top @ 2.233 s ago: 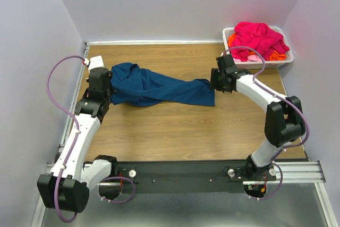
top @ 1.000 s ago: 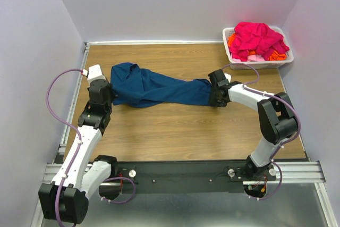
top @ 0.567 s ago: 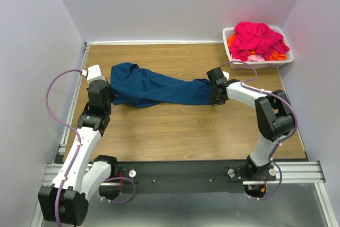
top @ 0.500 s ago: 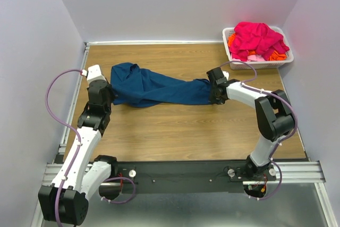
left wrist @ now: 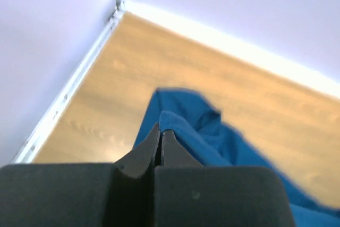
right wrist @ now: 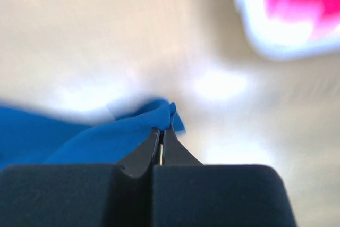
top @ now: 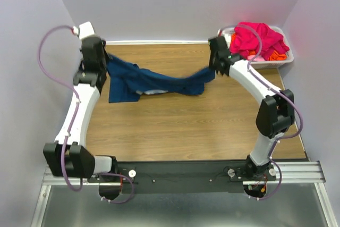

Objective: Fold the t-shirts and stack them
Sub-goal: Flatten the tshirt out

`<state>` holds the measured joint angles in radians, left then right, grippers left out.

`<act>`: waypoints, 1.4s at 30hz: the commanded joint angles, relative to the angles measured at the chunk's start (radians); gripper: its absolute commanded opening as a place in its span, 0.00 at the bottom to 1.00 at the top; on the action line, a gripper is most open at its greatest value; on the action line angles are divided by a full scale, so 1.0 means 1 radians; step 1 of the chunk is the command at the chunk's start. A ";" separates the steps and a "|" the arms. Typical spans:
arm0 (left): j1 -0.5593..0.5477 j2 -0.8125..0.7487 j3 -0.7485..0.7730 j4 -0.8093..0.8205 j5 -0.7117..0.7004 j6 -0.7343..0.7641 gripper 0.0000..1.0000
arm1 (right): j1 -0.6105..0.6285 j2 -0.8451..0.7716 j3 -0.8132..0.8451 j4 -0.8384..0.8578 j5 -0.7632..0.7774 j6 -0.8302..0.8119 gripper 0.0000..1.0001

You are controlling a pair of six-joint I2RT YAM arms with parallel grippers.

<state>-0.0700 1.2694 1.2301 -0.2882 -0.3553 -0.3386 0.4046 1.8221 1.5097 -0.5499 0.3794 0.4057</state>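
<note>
Two robot arms hold a dark blue t-shirt (top: 154, 81) stretched between them over the far half of the wooden table (top: 175, 131). The left gripper (top: 105, 60) is pinched closed on one end of the cloth near the far left corner. Its wrist view shows the fingertips (left wrist: 160, 134) meeting on a fold of blue fabric (left wrist: 186, 131). The right gripper (top: 214, 68) is likewise clamped tight on the other end, close to the far edge. Its own blurred view shows a blue tip of cloth (right wrist: 159, 111) sticking out past the closed gripper (right wrist: 161, 134).

The shirt sags in the middle, with a flap hanging low at its left end; whether it touches the table cannot be told. A white basket (top: 282, 62) sits in the far right corner, just beside the right arm, heaped with a magenta-pink shirt (top: 257, 35) and some orange cloth (top: 276, 55). Pale walls close in on the left, far and right edges, the left arm standing near the left one. A broad stretch of wood shows between the shirt and the near edge.
</note>
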 commanded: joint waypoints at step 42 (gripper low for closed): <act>0.021 -0.081 -0.004 0.271 0.164 0.293 0.00 | -0.027 -0.479 -0.216 0.200 -0.067 -0.355 0.01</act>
<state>-0.0540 1.0210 1.3834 -0.1135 -0.2218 -0.0666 0.3843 1.2209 1.4418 -0.4416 0.2268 0.0620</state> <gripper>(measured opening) 0.008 0.012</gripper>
